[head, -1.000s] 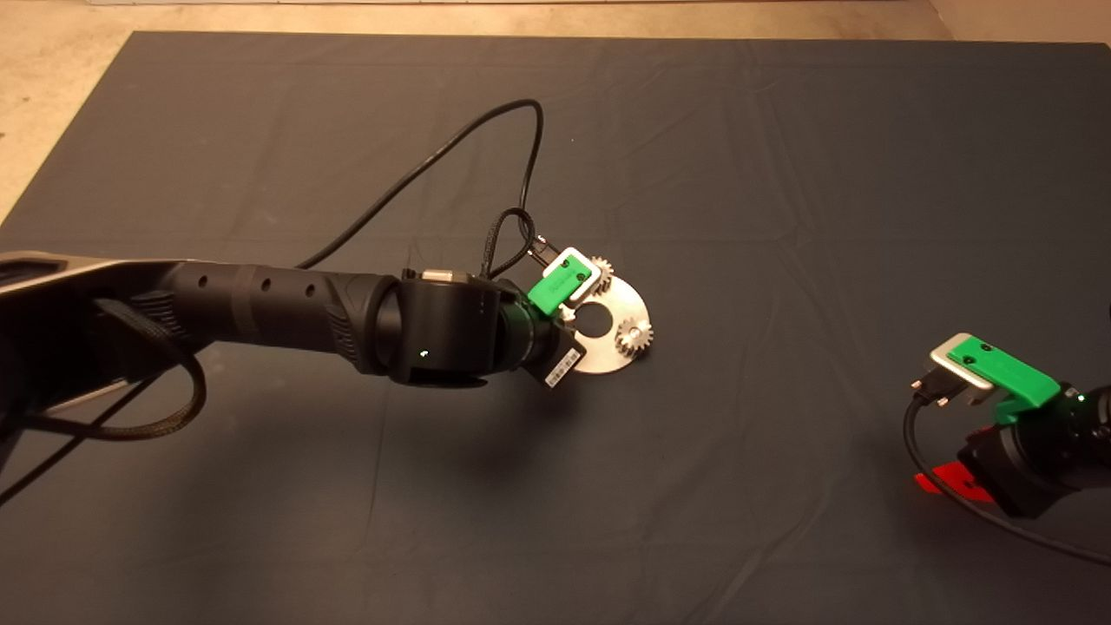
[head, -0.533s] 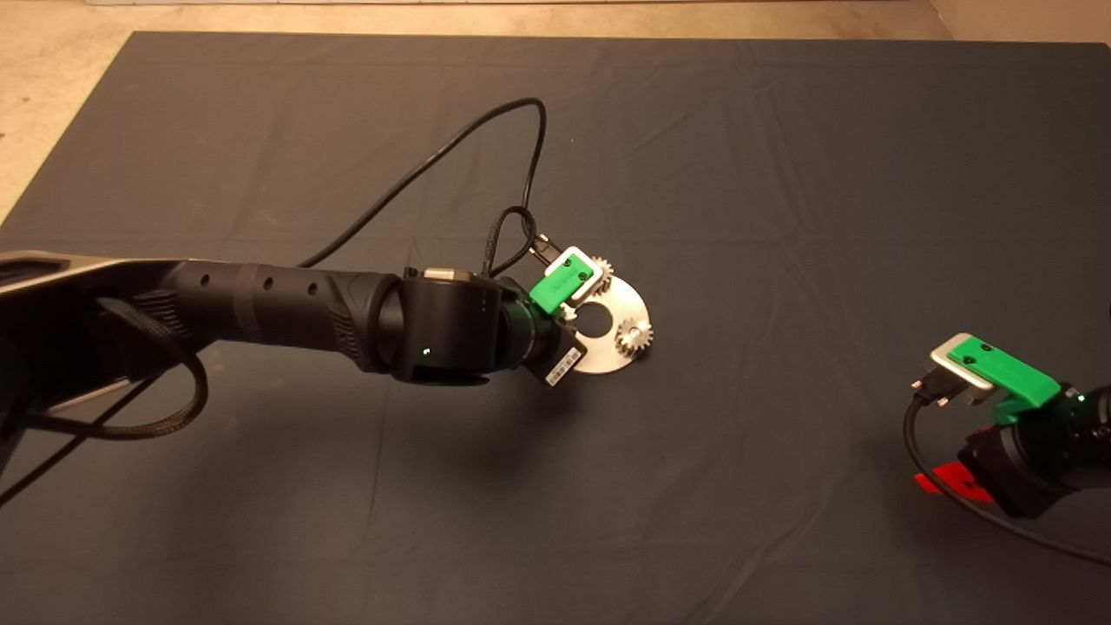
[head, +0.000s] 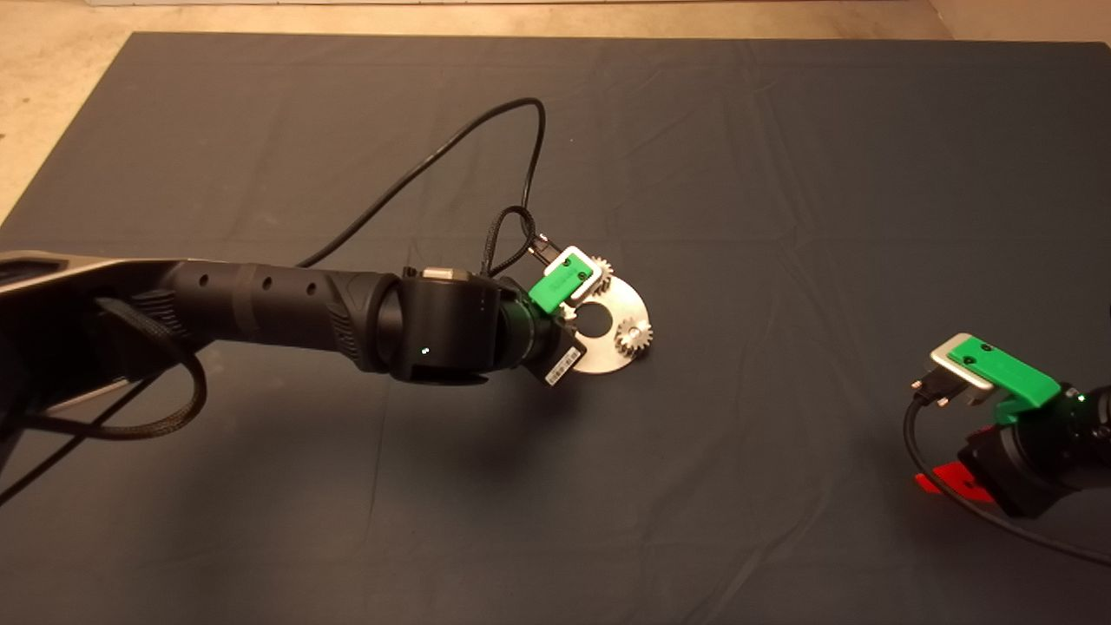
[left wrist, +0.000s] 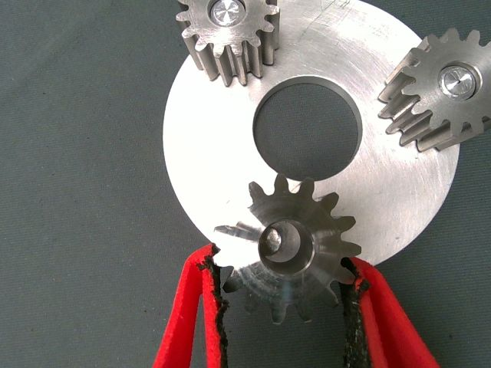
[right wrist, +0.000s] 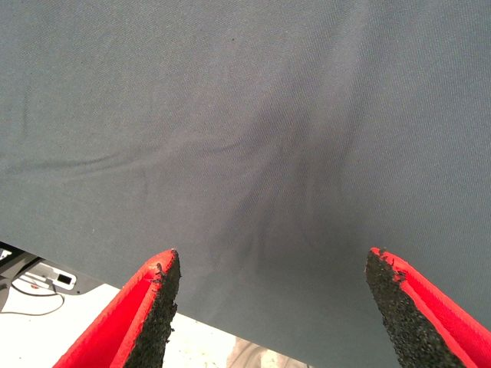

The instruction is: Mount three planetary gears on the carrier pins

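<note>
- Gears sit on two of the three carrier pins: in the left wrist view one seated gear (left wrist: pixel 228 34) and a second seated gear (left wrist: pixel 443 88) each show a bright pin end in the bore.
- The silver disc (left wrist: pixel 230 153) lies flat on the dark mat (head: pixel 781 174), near the middle of the tabletop, with its round central hole uncovered.
- The left hand (left wrist: pixel 282 285) is over the disc's edge, reached in from the left side of the head view, and its two red fingers (left wrist: pixel 192 314) are closed against opposite sides of the third gear (left wrist: pixel 288 249).
- That third gear is tilted, lying partly over the disc's rim and partly past it; metal shows inside its bore, but whether it sits on the pin cannot be told.
- In the head view the left hand's green body (head: pixel 560 282) hides that part of the disc; two gears show beside it.
- The right hand (right wrist: pixel 268 307) waits at the lower right edge of the mat, well apart from the disc, fingers half open and holding nothing.
</note>
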